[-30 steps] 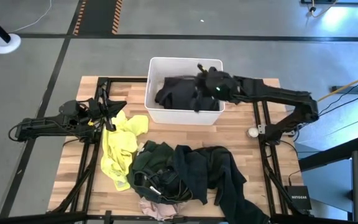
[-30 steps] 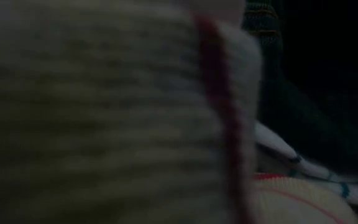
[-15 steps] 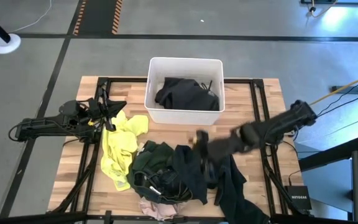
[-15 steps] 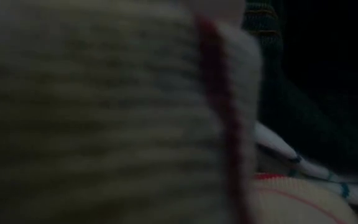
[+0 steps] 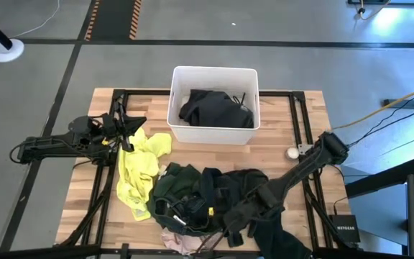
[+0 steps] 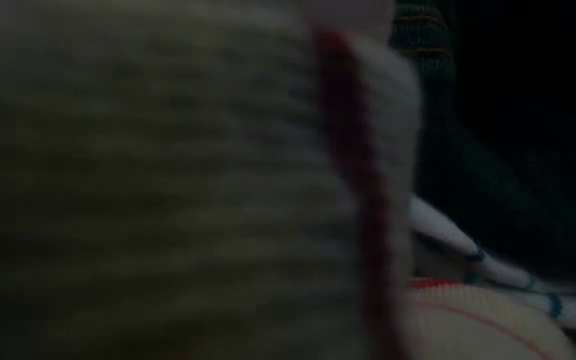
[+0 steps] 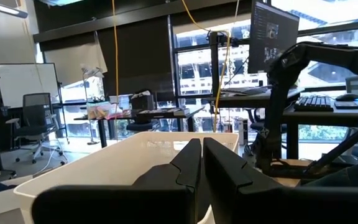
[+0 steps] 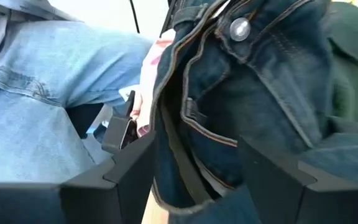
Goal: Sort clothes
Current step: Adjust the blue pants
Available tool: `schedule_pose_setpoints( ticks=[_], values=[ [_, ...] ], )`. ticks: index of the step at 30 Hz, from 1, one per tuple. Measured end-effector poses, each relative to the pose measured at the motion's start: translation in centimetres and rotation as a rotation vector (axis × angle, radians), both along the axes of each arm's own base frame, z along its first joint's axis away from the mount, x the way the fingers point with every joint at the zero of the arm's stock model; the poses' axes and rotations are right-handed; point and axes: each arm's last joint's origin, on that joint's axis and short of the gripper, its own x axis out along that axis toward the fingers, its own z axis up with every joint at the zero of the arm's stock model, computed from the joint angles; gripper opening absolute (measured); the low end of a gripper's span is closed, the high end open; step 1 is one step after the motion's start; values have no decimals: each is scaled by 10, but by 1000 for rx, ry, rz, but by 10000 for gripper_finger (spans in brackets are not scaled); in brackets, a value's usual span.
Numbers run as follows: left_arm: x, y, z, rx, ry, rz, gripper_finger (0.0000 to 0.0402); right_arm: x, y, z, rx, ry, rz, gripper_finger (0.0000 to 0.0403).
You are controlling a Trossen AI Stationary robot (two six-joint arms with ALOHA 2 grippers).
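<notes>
Reaching toward the near pile, the right gripper (image 8: 194, 168) spreads its fingers above dark jeans (image 8: 260, 93), while the left gripper (image 7: 201, 163), fingers closed, faces the white bin (image 5: 214, 104).

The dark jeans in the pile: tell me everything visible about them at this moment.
The dark jeans are blue denim with tan stitching, a silver waist button, an open fly and a belt loop. They lie crumpled in the clothes pile on the table's near side, beside the dark green shirt. The right claw is just above them, open, a finger on each side of a waistband fold. It does not grip yet. A pink piece shows behind the jeans.
</notes>
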Motion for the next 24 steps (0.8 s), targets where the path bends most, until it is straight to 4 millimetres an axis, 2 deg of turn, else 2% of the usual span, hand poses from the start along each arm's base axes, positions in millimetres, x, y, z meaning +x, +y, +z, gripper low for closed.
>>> schedule_pose_setpoints(
  ticks=[7, 18, 24],
  values=[
    [0, 0, 0, 21, 8, 6, 13, 4, 10, -15, 3, 12, 1, 238],
    [0, 0, 0, 20, 8, 6, 13, 6, 15, -11, 62, -27, 31, 238],
    [0, 0, -2, 16, 23, 5, 13, 14, 19, -28, 12, -31, 37, 218]
  ],
)
